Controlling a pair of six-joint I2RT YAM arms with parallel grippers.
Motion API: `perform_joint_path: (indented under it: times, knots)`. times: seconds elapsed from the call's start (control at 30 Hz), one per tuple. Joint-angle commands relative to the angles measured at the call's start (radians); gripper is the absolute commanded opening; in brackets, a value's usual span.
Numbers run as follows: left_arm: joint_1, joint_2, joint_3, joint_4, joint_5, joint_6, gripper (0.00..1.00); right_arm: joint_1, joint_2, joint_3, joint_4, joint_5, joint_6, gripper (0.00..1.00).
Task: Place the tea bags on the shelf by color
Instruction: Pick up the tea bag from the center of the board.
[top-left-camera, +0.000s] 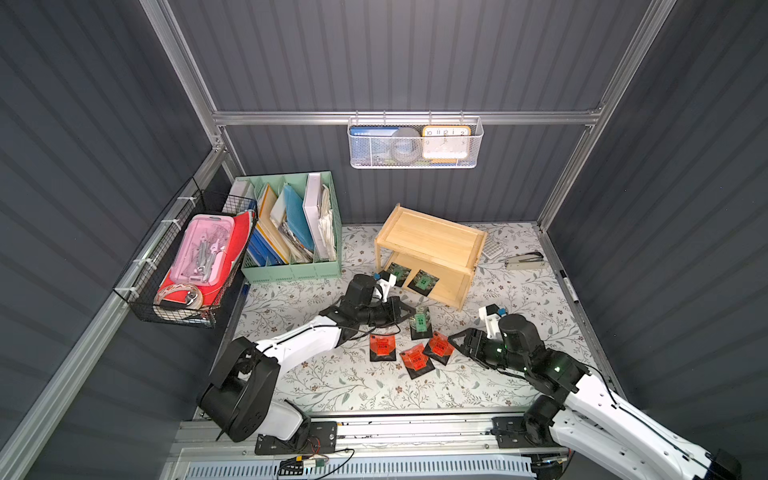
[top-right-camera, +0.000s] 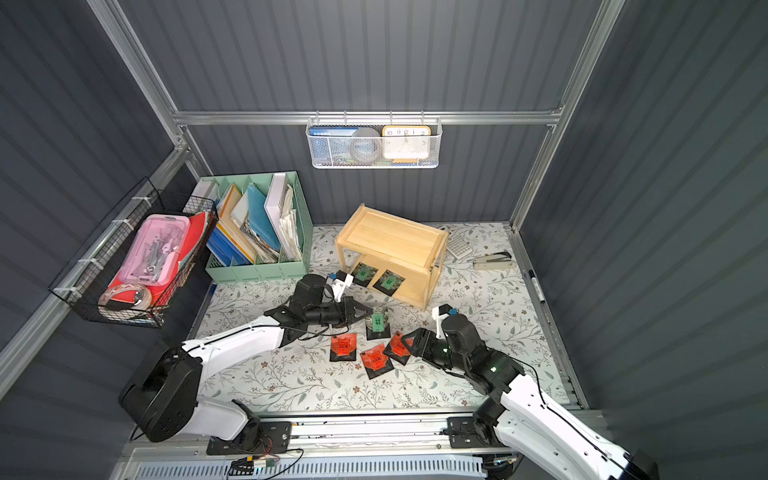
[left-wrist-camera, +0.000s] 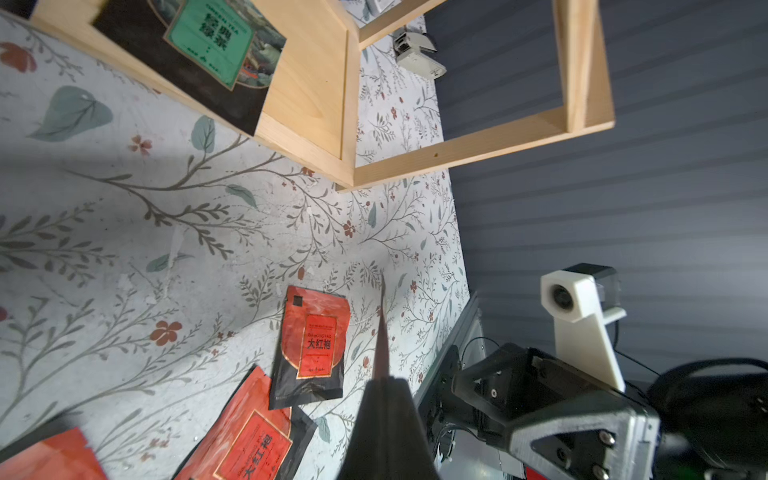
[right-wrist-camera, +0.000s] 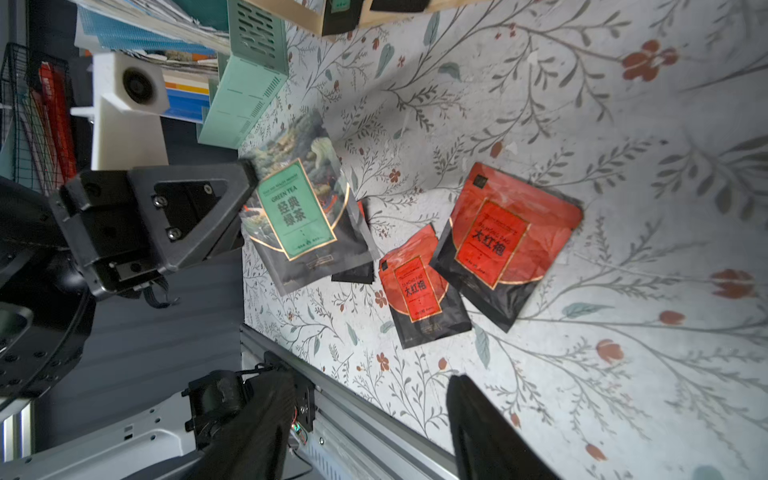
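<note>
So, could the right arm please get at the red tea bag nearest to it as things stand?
Probably yes: its open pincer hovers close to that red tea bag, and nothing lies between them.

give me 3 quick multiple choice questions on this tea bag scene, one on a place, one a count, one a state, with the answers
1. On the light wooden two-tier shelf, where do the two green-labelled black foil tea bags lie?
A) top tier
B) lower tier
C) one on each tier

2. How many red-orange-labelled foil tea bags lie on the floral table?
A) two
B) three
C) four

3. The left gripper is:
A) open and empty
B) shut on a red-orange bag
C) shut on a green-labelled tea bag

Answers:
1 B: both sit under the top board, at the open front.
2 B: three lie close together between the arms.
3 C: the right wrist view shows its fingers pinching that bag's edge.
</note>
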Motion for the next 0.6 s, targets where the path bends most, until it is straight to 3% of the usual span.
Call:
perform_joint_path:
  times: [0.0, 0.57]
  knots:
    - [0.005, -0.043, -0.002, -0.066, 0.123, 0.126, 0.00, -0.007, 0.007, -0.006, 0.031, -0.093, -0.013, 0.63]
    - [0.014, -0.184, -0.033, -0.091, 0.273, 0.153, 0.00, -0.029, 0.139, 0.059, 0.288, -0.264, -0.031, 0.55]
